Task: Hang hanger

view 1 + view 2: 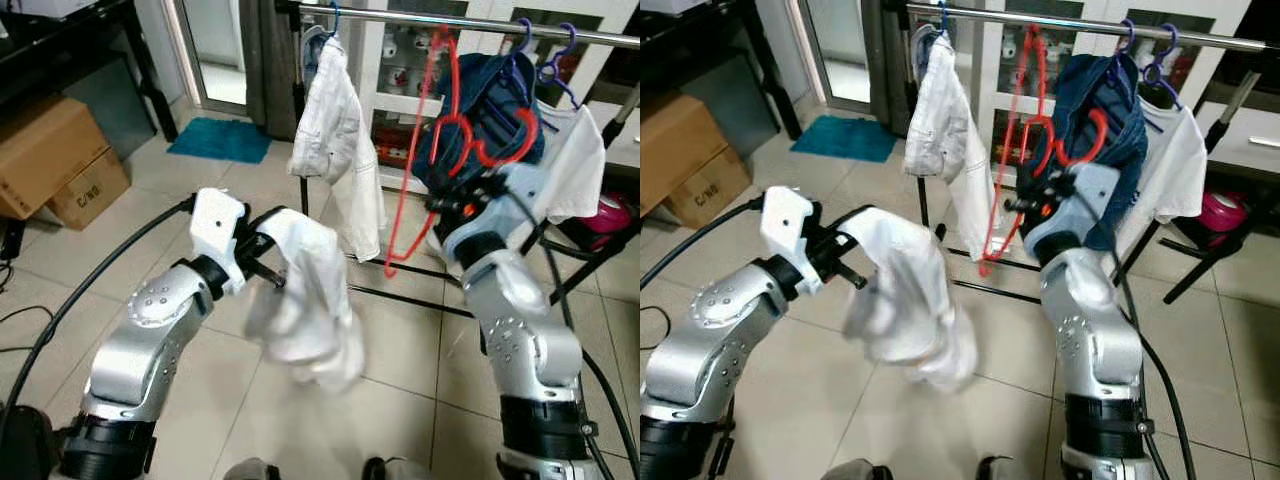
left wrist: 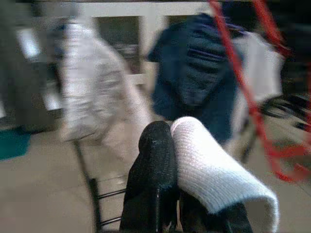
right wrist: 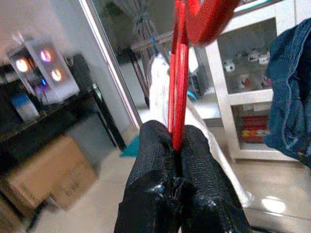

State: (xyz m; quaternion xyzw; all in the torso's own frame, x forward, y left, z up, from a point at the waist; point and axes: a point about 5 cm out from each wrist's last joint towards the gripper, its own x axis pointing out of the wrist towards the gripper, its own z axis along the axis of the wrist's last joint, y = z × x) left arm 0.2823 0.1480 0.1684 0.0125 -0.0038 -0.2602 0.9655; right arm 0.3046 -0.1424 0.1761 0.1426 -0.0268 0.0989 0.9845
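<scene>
At eleven o'clock your left gripper (image 2: 165, 145) pinches the white garment (image 1: 305, 300), not yet on the red hanger (image 1: 440, 150). At one o'clock your right gripper (image 3: 175, 141) clamps that hanger below the rail (image 1: 470, 22), unhung.

Hanger (image 1: 440, 150) held below rail (image 1: 480, 24), between two garments (shirt (image 1: 340, 150) leftward).

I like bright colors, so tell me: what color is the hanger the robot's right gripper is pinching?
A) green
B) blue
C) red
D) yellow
C. The right gripper has its two black fingers shut on a thin red hanger, held up near the clothes rail.
</scene>
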